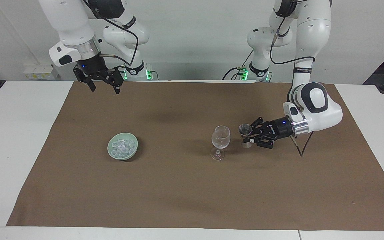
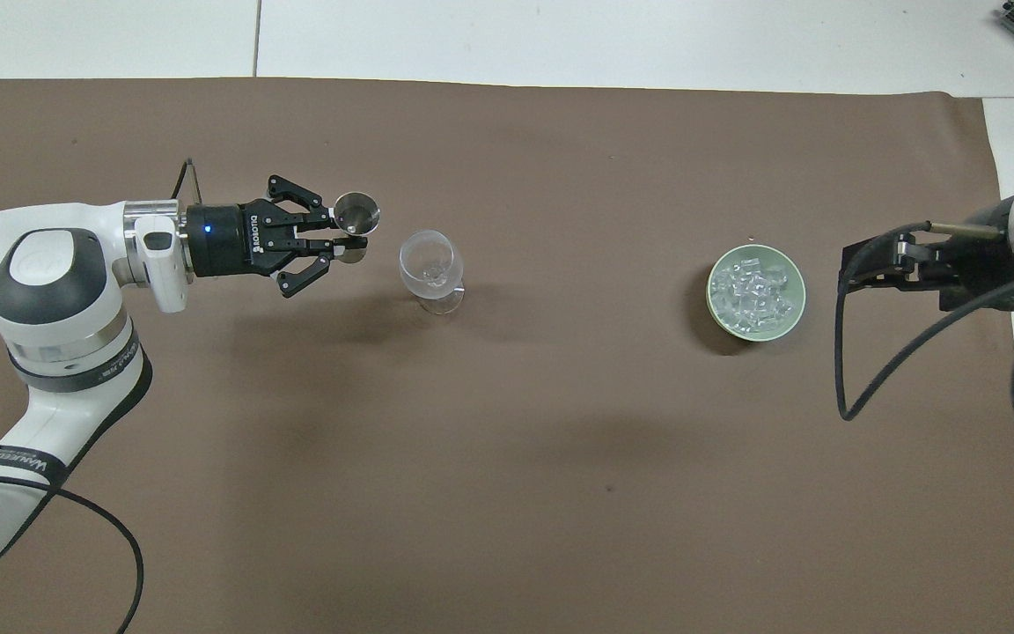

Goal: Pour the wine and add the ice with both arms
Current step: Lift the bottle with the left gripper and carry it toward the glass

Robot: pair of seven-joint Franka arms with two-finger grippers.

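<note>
My left gripper is shut on a small metal jigger, held upright well above the brown mat. It also shows in the overhead view, with the jigger. The jigger is beside the empty wine glass, toward the left arm's end and not touching it. The ice lies heaped in a pale green bowl toward the right arm's end. My right gripper is open and empty, and waits raised over the mat's edge near the robots.
The brown mat covers most of the white table. A thin cable hangs from the left wrist. A black cable loop hangs from the right arm.
</note>
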